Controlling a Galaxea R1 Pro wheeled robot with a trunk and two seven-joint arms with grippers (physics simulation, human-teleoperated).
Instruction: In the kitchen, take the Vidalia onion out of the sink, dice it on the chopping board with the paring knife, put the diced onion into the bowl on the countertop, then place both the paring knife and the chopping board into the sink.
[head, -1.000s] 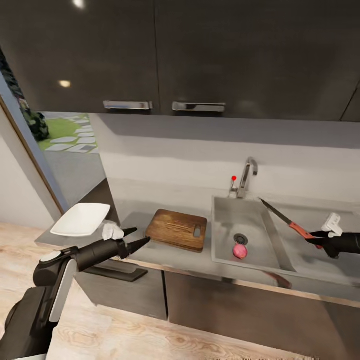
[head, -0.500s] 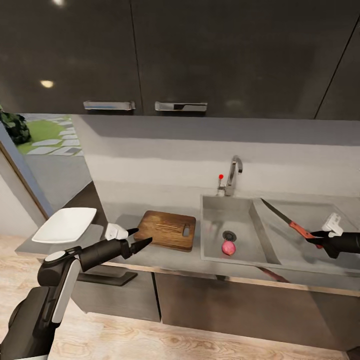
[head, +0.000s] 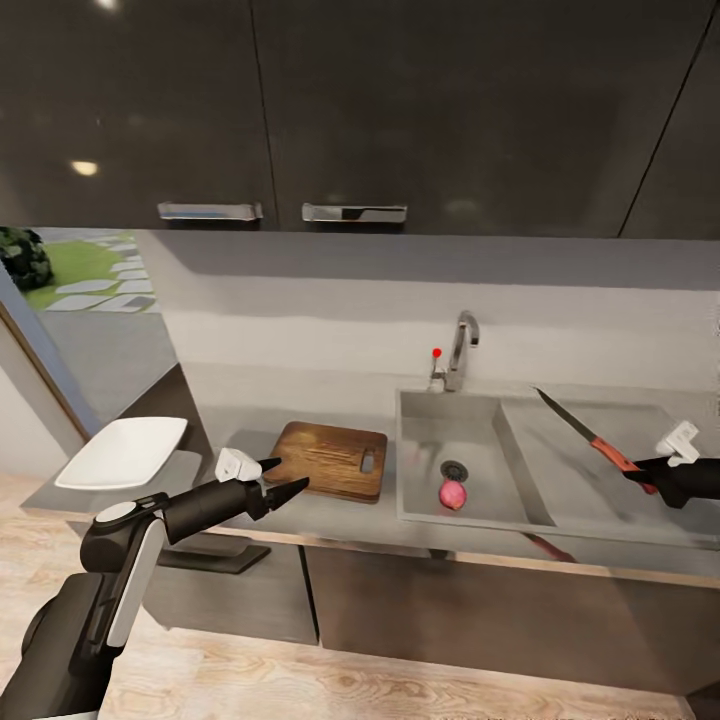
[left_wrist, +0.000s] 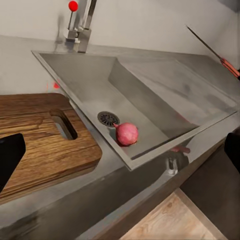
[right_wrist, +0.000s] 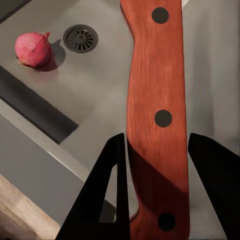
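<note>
A reddish Vidalia onion (head: 452, 494) (left_wrist: 127, 134) (right_wrist: 33, 50) lies in the sink (head: 428, 432) beside the round drain (left_wrist: 108, 118). The brown chopping board (head: 328, 460) (left_wrist: 40, 142) lies flat on the countertop (head: 345, 516) just left of the basin. My left gripper (head: 291, 473) hangs open at the board's near left corner, holding nothing. Over the drainboard, my right gripper (head: 648, 472) (right_wrist: 157, 187) is shut on the red-orange handle of the paring knife (head: 590, 436) (right_wrist: 157, 100), blade pointing up toward the wall. The white bowl (head: 122, 452) sits empty at the far left.
A curved chrome tap (head: 459, 350) with a red dot stands behind the basin. Dark upper cabinets (head: 400, 110) with chrome handles hang above. Light wood floor (head: 300, 680) runs before the lower cabinets. A window with greenery is at the left.
The whole view has swung a little to the right, so counter and sink sit further left in the picture. The right gripper, still holding the knife, has drifted rightward over the drainboard.
</note>
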